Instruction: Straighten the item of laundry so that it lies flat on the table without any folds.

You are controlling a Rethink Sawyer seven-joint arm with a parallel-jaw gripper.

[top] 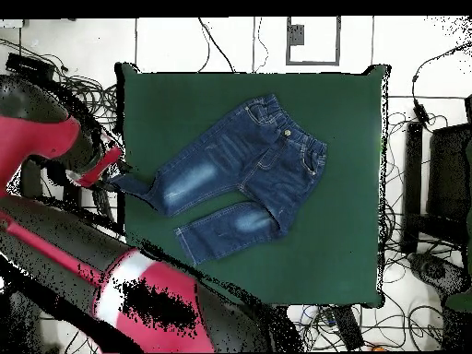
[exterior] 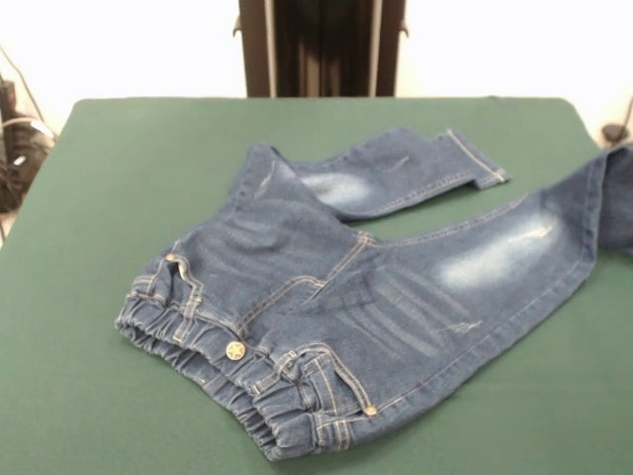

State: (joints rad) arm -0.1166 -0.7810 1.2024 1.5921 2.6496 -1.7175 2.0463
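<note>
We note the small blue denim jeans (exterior: 366, 297) overhanging the dark green felt table (exterior: 119, 198) edge; they may slide off. Gripper state: cannot tell.

Bright, even light — soft shadows, washed-out backdrop, slight blur.

Front view: low, close, across the table (exterior: 119, 198); overhead view: high, straight down; both share the jeans (exterior: 326, 297)

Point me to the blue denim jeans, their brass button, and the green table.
Blue denim jeans (exterior: 396, 287): front view, faded thigh.
Brass button (exterior: 234, 350): front view, waistband centre.
Dark green table (top: 341, 240): overhead view, bare part of the top.
</note>
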